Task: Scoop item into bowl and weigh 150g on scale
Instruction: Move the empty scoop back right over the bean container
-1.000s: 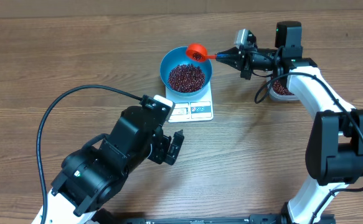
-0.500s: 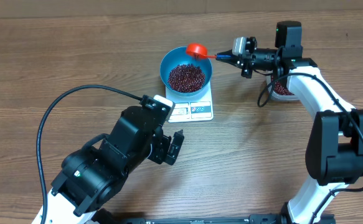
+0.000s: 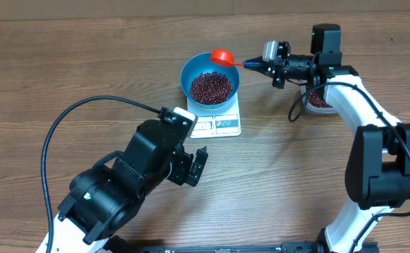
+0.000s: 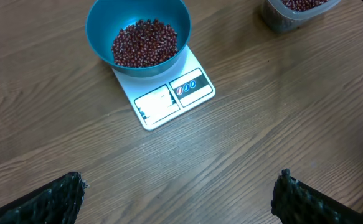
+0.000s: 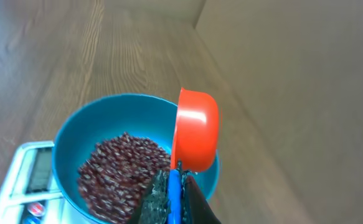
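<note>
Under right end effector's (image 3: pixel 256 63) scoop (image 3: pixel 222 56): bowl (image 3: pixel 188 76)

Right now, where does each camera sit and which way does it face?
Overhead: fixed above the table, looking down; left arm and right arm show.
Left wrist: on the left arm, angled down at the bowl on the scale; the open left pincer frames the bottom.
Right wrist: behind the right pincer, looking along the scoop it grips by the bowl's rim.
Shared: every view shows the bowl of beans.
</note>
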